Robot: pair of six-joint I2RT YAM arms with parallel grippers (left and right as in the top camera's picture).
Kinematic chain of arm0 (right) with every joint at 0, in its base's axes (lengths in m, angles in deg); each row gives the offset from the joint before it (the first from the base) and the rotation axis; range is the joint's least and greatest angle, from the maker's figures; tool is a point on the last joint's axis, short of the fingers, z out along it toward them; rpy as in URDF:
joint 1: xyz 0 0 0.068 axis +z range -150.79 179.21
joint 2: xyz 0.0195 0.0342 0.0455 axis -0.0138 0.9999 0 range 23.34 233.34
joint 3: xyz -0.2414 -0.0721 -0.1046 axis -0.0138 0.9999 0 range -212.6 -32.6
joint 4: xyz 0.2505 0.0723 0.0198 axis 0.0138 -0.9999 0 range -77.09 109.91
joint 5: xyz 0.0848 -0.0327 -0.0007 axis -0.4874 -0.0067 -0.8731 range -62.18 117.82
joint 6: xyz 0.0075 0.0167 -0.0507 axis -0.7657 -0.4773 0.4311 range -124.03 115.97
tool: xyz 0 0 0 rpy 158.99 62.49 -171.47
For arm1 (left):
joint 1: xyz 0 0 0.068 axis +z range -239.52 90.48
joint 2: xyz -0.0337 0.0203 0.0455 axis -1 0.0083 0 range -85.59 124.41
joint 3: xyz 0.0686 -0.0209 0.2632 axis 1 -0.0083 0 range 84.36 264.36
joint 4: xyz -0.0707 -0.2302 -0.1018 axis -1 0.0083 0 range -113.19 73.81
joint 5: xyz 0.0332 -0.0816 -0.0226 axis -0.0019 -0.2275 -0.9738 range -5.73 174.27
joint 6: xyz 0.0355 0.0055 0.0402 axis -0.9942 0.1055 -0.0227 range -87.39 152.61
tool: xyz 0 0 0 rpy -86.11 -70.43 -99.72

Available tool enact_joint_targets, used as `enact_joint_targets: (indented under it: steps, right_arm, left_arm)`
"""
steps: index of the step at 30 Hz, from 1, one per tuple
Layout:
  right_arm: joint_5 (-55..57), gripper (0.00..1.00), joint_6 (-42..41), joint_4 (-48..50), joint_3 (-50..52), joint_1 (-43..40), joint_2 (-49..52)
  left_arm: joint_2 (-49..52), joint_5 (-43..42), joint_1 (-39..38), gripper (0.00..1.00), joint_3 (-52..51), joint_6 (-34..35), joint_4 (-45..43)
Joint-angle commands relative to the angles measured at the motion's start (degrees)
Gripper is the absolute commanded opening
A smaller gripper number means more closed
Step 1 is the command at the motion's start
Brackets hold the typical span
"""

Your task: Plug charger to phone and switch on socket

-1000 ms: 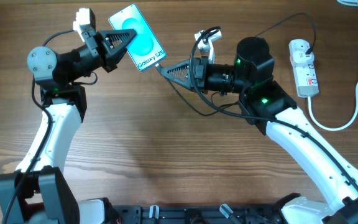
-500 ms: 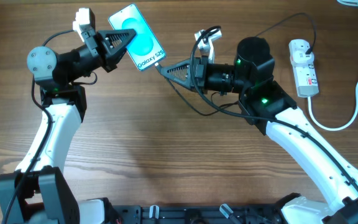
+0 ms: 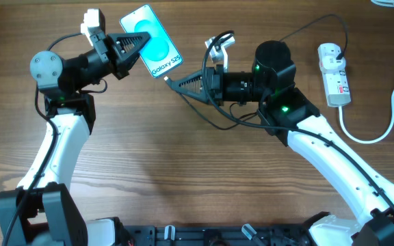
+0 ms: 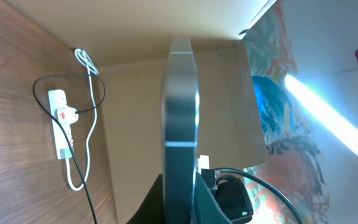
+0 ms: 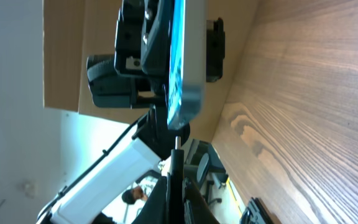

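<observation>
Charger [image 5: 176, 148] tip has shifted left, now just beside the light-blue phone [image 3: 150, 39].

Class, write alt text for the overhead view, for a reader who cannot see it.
Over a wooden table, the left tool holds a phone screen-up, while the right tool holds the charger with its plug at the phone's lower edge. At the right lies a white socket with the adapter plugged in.
</observation>
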Motion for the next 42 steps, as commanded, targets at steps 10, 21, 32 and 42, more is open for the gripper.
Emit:
enact_joint_targets:
  steps: [10, 21, 32, 42]
  right_arm:
    - [2.0, 0.04, 1.6, 0.3, -0.2, -1.6, 0.4]
    - [2.7, 0.04, 0.1, 4.0, -0.2, -1.6, 0.4]
    - [0.0, 0.04, 0.4, 4.1, -0.2, -1.6, 0.4]
    - [3.3, 0.04, 1.1, 3.2, -0.2, -1.3, 0.4]
  left_arm:
    - [-1.2, 2.1, 0.2, 0.04, 0.2, -0.1, -0.6]
    - [-1.2, 2.3, 0.2, 0.04, 0.2, -0.2, -0.6]
    - [-1.2, 2.5, 2.4, 0.04, 0.2, -0.1, -0.6]
    - [-1.2, 1.6, 2.4, 0.04, 0.2, 0.1, -0.6]
